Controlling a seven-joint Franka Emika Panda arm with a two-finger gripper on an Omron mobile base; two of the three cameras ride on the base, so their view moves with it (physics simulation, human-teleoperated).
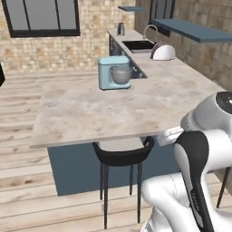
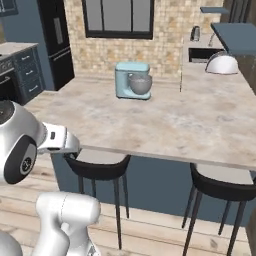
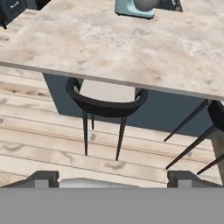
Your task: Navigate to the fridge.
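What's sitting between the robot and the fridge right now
In the right base view, the corner of the island counter and open wood floor lie before the fridge.

I see the fridge (image 2: 56, 42) in my right base view, far off at the upper left, beyond the marble-topped island. It stands upright against the blue wall, tall and matte black, doors closed, a narrow lighter strip running down its front. Its top is cut off by the frame.
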